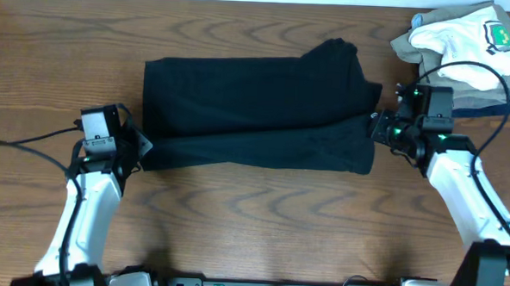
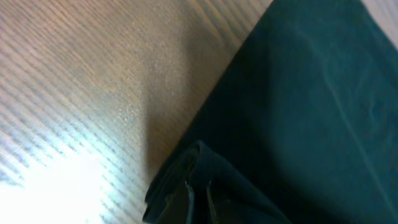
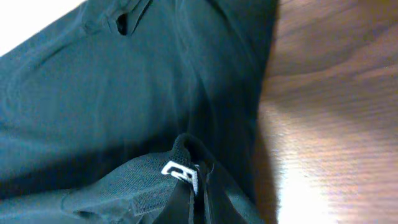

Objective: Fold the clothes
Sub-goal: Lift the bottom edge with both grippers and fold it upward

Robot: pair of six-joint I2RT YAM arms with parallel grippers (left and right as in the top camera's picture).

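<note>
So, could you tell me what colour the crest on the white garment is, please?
The crest is green; the overhead view shows it best.

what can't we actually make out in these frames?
Left gripper jaws: too dark overhead; left wrist view, blurred into the black shirt.
Right gripper jaws: same overhead; lost in dark fabric in right wrist view.
Shirt's inner layers: folded over itself, every view.
Garments under the white garment: covered by it, cut by the overhead's right edge.
</note>
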